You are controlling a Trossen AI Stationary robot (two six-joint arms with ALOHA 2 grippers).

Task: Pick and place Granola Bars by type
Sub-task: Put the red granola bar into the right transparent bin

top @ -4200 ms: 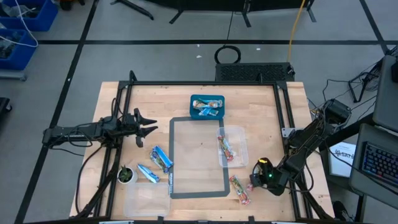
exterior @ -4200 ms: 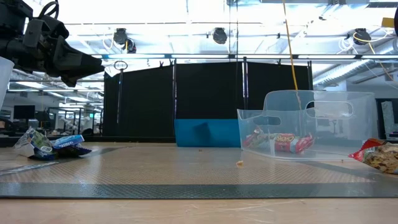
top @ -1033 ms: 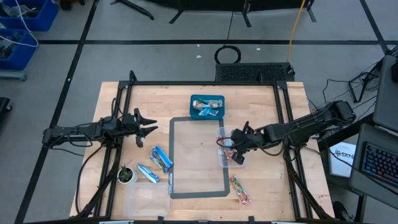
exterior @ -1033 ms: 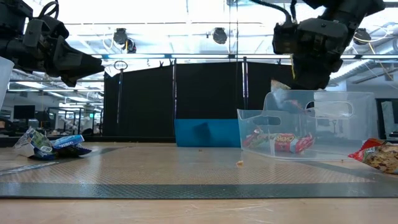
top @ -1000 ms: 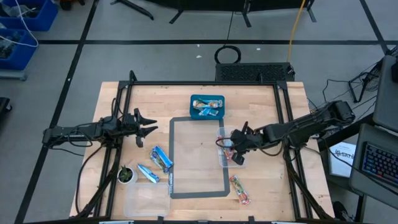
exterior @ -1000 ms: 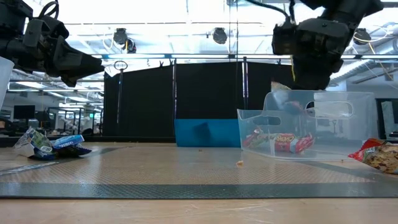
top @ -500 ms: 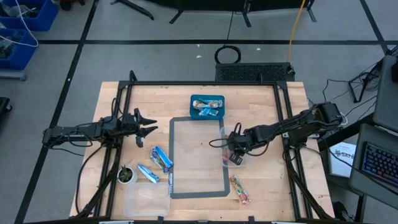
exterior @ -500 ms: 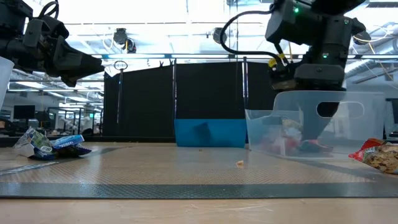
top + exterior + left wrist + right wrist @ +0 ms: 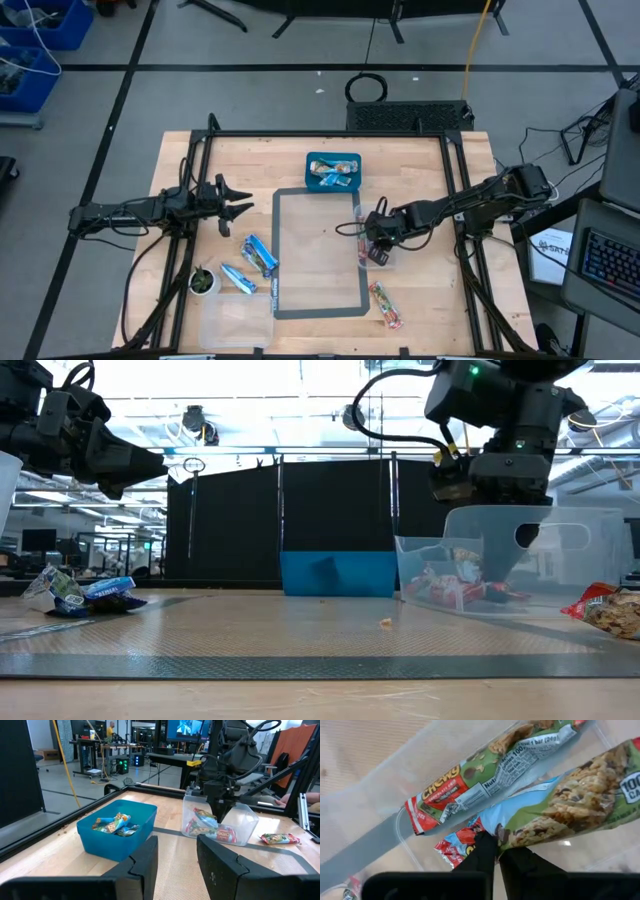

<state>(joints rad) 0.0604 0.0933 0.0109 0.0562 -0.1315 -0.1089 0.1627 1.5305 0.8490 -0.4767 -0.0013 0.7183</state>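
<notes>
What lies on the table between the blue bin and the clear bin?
Only bare wood and a grey mat edge lie between the blue bin and the clear bin, seen in the left wrist view.

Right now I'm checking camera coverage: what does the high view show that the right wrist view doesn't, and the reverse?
Only the high view shows the blue bin of bars, the blue-wrapped bars loose on the table, the small plant pot, a red-wrapped bar lying outside, and the waiting left gripper. Only the right wrist view shows wrapper print, such as the "Chewy" bar, and the right gripper pinching a bar's corner. Both show the clear bin holding red-wrapped bars.
</notes>
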